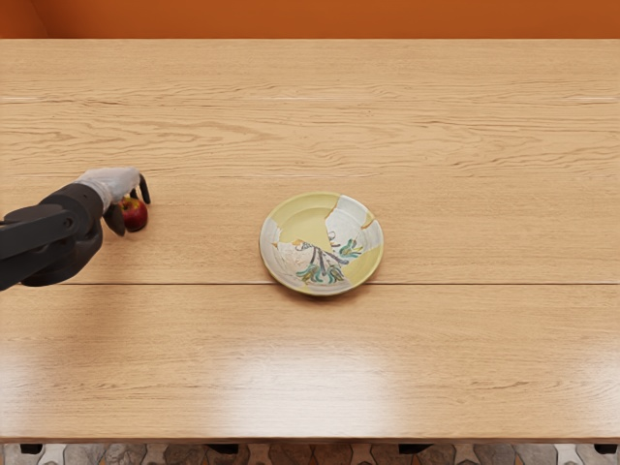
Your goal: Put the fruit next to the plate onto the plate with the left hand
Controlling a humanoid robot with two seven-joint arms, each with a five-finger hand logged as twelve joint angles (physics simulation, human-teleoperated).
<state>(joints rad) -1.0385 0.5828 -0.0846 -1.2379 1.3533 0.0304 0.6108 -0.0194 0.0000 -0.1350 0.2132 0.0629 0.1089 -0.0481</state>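
Observation:
A small red apple (136, 214) lies on the wooden table, well to the left of the plate. My left hand (124, 199) comes in from the left edge and sits over the apple, its dark fingers curled around the fruit's top and left side. The apple's left part is hidden by the hand. The apple rests on the table surface. A round yellow and white plate (366, 260) with a bird and branch pattern lies near the table's middle, nothing on it. The right arm does not show.
The wooden table (310, 368) fills the view, its front edge near the bottom. An orange wall runs along the top behind the table's far edge.

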